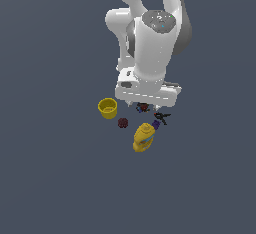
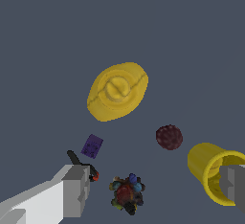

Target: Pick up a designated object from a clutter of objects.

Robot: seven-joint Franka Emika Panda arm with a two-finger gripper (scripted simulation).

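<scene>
Dark grey floor, no readable writing, jaws (image 2: pixel 155 189) spread open, empty, near purple lump (image 2: pixel 92 146).

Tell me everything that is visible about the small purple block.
The small purple block is a tiny dark purple, boxy lump with flat faces and a matte look. It lies tilted on the grey floor, between the yellow bottle-like object and the black pronged item, apparently touching neither. The open end effector does not touch it.

In the exterior view the gripper's fingertips were hidden behind the arm's hand; in the wrist view the yellow cup (image 2: pixel 216 170) was partly covered by one finger (image 2: pixel 234 184).
</scene>
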